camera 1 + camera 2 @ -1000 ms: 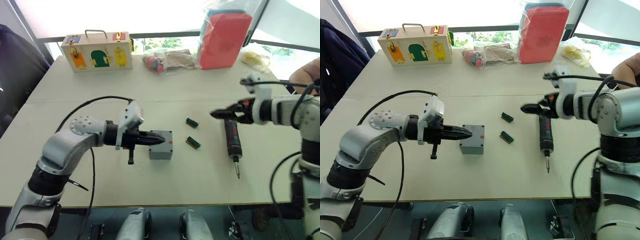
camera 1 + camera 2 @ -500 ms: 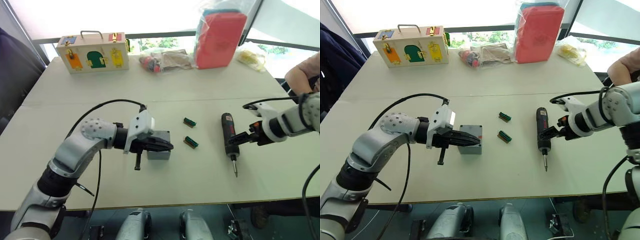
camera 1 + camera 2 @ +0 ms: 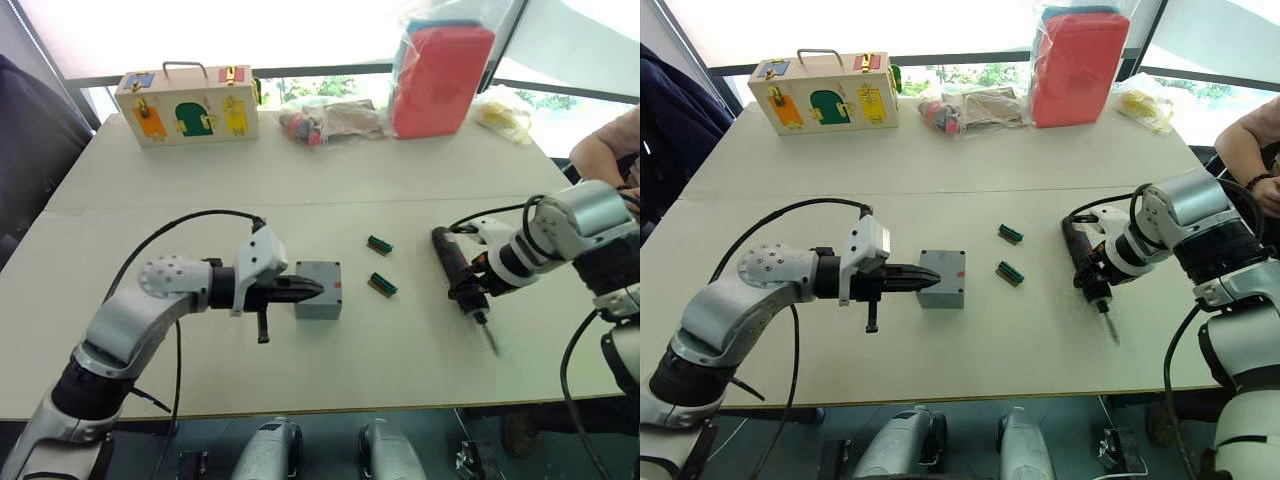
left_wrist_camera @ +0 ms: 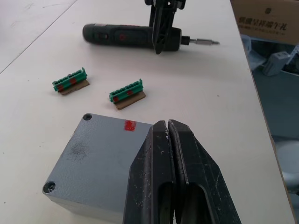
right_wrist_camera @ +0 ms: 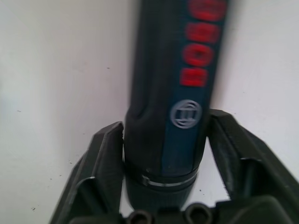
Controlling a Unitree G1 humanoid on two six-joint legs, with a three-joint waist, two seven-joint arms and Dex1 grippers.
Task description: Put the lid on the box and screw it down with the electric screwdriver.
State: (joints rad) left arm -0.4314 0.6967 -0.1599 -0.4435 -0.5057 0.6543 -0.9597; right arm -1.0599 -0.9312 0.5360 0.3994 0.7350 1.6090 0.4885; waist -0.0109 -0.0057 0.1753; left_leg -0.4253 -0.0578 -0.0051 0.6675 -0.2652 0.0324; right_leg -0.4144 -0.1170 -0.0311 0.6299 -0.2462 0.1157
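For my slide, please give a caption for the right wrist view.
Right pincer straddling the screwdriver near its bit end, on the table.

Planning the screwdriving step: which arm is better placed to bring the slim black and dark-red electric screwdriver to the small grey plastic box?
Right. The right gripper has its fingers around the slim black and dark-red electric screwdriver. The left gripper is shut, its tips over the small grey plastic box, well placed to steady it.
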